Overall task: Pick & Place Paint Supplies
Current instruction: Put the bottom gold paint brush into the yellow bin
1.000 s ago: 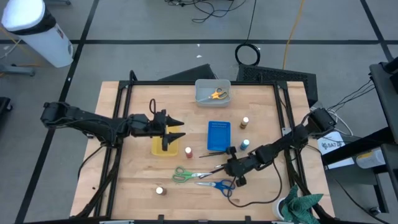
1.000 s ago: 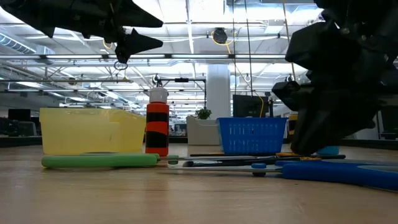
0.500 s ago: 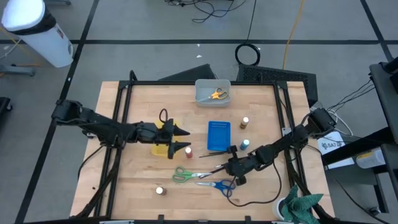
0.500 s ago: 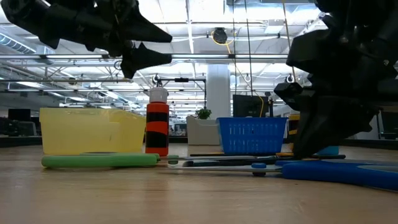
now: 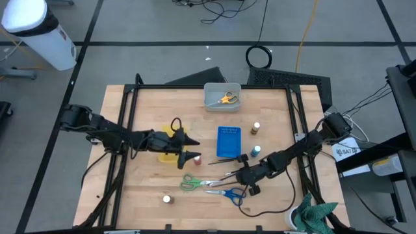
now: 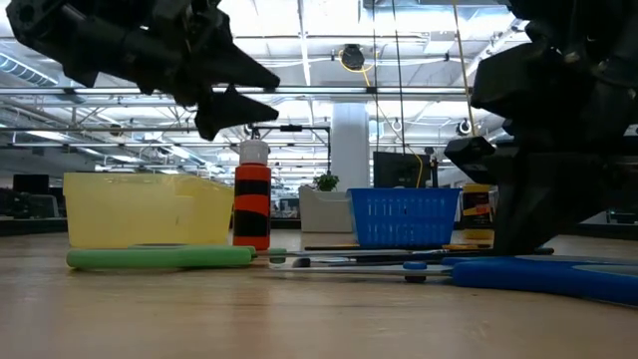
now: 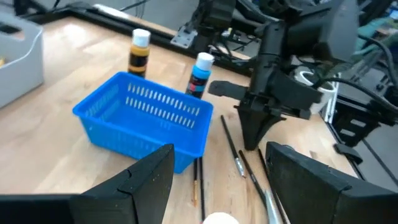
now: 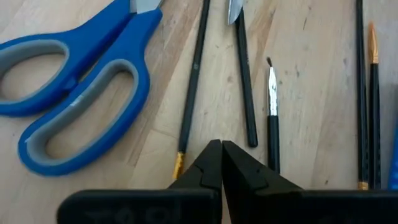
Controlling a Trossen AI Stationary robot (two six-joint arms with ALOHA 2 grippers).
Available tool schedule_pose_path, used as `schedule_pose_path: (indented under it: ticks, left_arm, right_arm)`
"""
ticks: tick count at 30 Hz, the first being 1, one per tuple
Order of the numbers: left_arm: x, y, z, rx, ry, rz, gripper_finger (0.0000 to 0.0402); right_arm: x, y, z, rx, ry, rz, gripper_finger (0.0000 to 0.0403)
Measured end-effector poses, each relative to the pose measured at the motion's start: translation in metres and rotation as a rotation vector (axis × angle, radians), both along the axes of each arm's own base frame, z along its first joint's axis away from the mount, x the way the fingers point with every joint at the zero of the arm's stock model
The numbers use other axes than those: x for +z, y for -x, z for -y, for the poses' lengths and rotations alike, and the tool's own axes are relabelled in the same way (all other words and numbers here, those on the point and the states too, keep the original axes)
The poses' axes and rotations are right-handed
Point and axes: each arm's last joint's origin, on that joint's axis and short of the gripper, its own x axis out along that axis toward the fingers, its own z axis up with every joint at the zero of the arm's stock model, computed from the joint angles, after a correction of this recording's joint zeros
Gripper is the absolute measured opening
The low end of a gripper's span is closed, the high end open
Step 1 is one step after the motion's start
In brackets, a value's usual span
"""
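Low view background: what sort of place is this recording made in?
Probably a large robotics lab or industrial hall: ceiling trusses with strip lights, a white pillar, and floor cables beyond the wooden table.

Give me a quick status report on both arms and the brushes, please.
Left gripper open, hovering by the white-capped red bottle. Right gripper shut, empty, over the brushes beside the blue scissors. Nothing blocking.

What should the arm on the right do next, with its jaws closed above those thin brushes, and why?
Probably open up first. The right gripper hangs over the thin brushes beside the blue scissors, its jaws pressed together with, as far as I can see, nothing between them. It would likely have to part them before lowering around one brush.
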Motion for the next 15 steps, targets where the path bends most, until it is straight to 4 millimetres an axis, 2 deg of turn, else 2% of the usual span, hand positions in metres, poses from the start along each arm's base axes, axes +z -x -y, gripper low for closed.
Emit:
schedule_pose_path:
  ticks: [8,15]
  left_arm:
    - [0.014,-0.008,0.016,-0.063,-0.041,0.008,0.0267]
    - [0.024,-0.017,0.033,-0.039,-0.092,-0.086,0.0266]
  right_arm:
    - [0.026,0.013,-0.015,-0.02,-0.066,0.079,0.0]
    - [0.016,0.02,-0.029,-0.012,-0.098,0.024,0.0]
